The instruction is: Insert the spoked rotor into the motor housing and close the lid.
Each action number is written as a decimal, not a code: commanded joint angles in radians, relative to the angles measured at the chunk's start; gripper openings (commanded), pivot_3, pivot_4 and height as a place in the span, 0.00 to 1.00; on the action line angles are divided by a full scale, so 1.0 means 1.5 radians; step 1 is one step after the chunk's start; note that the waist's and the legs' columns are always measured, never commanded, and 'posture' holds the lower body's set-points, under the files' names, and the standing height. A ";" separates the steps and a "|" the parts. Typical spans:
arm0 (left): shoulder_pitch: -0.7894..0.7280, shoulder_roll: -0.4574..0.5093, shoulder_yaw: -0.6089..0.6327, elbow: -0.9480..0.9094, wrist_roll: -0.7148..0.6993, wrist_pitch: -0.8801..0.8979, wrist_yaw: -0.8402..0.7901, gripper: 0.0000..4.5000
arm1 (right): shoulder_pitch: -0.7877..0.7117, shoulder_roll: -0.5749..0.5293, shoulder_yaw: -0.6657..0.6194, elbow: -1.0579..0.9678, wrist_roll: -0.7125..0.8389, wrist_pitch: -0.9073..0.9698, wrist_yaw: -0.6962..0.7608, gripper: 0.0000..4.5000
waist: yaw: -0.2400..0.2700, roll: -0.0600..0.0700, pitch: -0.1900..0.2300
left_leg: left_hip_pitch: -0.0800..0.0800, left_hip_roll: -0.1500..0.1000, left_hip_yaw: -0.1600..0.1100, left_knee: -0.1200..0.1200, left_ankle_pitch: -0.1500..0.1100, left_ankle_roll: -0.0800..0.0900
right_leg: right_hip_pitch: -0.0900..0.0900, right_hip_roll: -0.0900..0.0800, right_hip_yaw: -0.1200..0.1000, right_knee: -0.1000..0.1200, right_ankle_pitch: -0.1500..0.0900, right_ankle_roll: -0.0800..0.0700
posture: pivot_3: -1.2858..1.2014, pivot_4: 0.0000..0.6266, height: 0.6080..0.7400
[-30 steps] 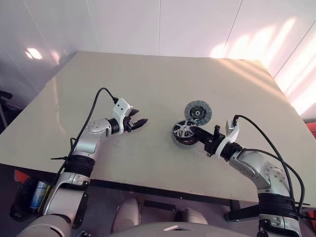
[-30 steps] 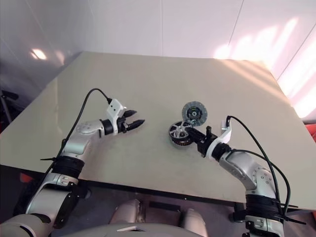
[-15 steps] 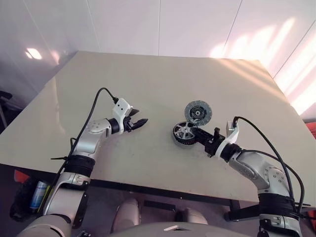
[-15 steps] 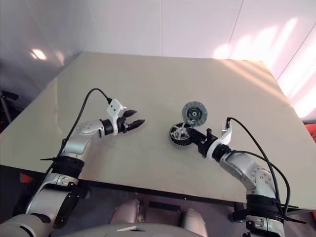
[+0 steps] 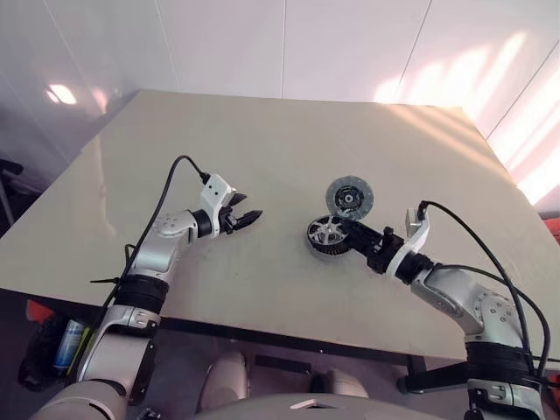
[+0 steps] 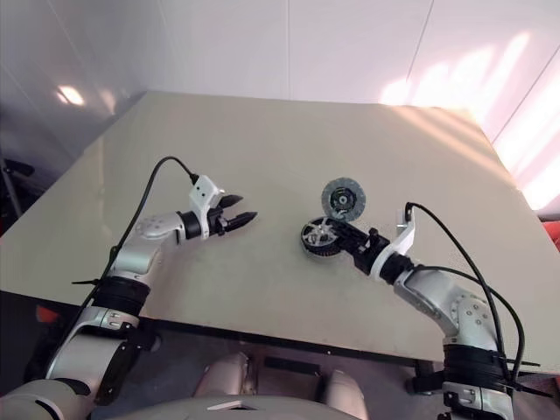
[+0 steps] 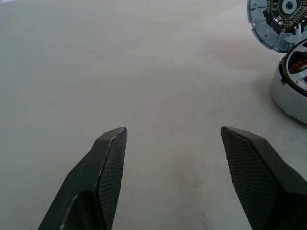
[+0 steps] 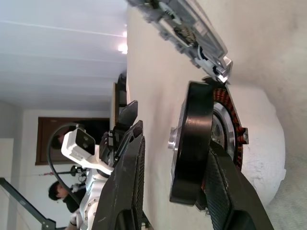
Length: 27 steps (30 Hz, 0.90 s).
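Observation:
The motor housing [image 5: 318, 248], a grey puck with copper windings [image 8: 231, 109], lies right of the table's middle. On top of it rests the spoked rotor [image 5: 328, 232], dark-rimmed with a small silver hub [image 8: 173, 139], and it stands a little proud of the windings. My right gripper [image 5: 349, 234] is open and straddles the rotor's near edge. One finger [image 8: 127, 191] stands clear of the rotor's face; the other [image 8: 221, 191] lies by the rim. The lid [image 5: 350, 197] stands tilted on its edge just behind, ringed face toward me. My left gripper [image 5: 251, 214] hovers open over bare table, well left of the housing.
The beige table [image 5: 262, 157] stretches wide behind and to the left of the parts. Its front edge runs close under both arms. The lid [image 7: 278, 19] and the housing [image 7: 290, 84] also appear ahead of my left gripper's fingers [image 7: 112, 163].
My right gripper's jaws have spread apart around the rotor, which stays on the housing. The left arm has not moved.

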 commanded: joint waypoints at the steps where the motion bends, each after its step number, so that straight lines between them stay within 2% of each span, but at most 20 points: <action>1: -0.017 0.001 0.002 -0.016 -0.005 -0.004 -0.003 0.74 | -0.015 -0.023 -0.017 -0.053 0.008 0.004 0.036 0.44 | 0.000 0.000 0.000 | 0.000 0.000 0.000 0.000 0.000 0.000 | 0.000 0.000 0.000 0.000 0.000 0.000 | 0.52 0.00 1.00; 14: -0.010 0.001 0.001 -0.016 -0.004 -0.012 -0.006 0.74 | -0.006 -0.045 -0.005 -0.042 -0.067 0.009 0.061 0.44 | 0.000 0.000 0.000 | 0.000 0.000 0.000 0.000 0.000 0.000 | 0.000 0.000 0.000 0.000 0.000 0.000 | 0.52 0.00 1.00; 27: -0.021 -0.003 0.002 0.024 0.001 -0.033 -0.008 0.74 | -0.030 -0.089 0.025 -0.053 -0.272 0.031 0.095 0.44 | 0.000 0.000 0.000 | 0.002 0.000 0.000 0.000 0.000 0.000 | 0.002 0.000 0.000 0.000 0.000 0.000 | 0.52 0.00 1.00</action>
